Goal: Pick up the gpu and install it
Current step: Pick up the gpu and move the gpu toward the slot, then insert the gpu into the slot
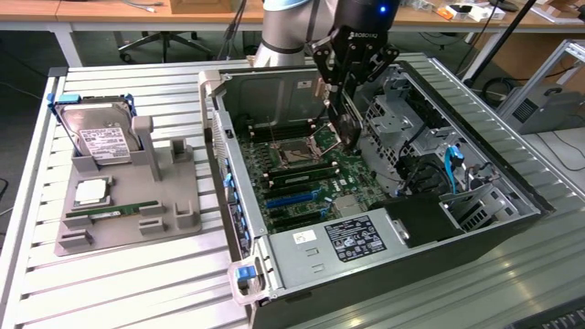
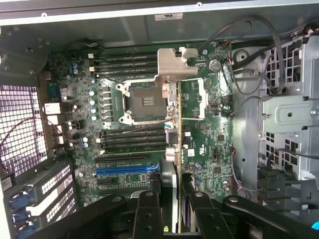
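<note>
gpu edge-on, clamped between fingers, over motherboard beside CPU socket.

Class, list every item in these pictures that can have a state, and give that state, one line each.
pincer: shut on the gpu
gpu: held on edge over the motherboard
computer case: lying on its side, open
CPU socket: empty
hard drive: propped at a tilt on the gray holder
memory stick: standing on edge in the holder
</note>
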Robot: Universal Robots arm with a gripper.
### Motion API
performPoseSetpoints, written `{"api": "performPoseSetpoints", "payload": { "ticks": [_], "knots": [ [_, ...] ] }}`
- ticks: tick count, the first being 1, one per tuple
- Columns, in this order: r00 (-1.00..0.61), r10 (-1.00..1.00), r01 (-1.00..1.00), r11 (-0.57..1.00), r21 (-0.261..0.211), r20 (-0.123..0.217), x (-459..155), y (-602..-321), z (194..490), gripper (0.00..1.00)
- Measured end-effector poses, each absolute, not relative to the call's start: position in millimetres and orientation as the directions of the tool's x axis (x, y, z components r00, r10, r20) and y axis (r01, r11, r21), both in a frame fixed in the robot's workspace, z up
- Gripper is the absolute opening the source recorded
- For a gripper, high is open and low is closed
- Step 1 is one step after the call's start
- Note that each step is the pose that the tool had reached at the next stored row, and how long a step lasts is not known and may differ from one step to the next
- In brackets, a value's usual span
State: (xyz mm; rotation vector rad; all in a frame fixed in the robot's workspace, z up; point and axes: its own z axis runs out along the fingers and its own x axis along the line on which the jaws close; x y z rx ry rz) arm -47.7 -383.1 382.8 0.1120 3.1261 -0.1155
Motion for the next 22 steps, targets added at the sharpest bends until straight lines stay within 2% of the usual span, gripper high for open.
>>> {"api": "performPoseSetpoints", "payload": {
  "ticks": [22],
  "knots": [
    [-1.0, 0.024, 0.025, 0.997, -0.073, -0.014, -47.6, -383.1, 382.8, 0.27]
  ]
}}
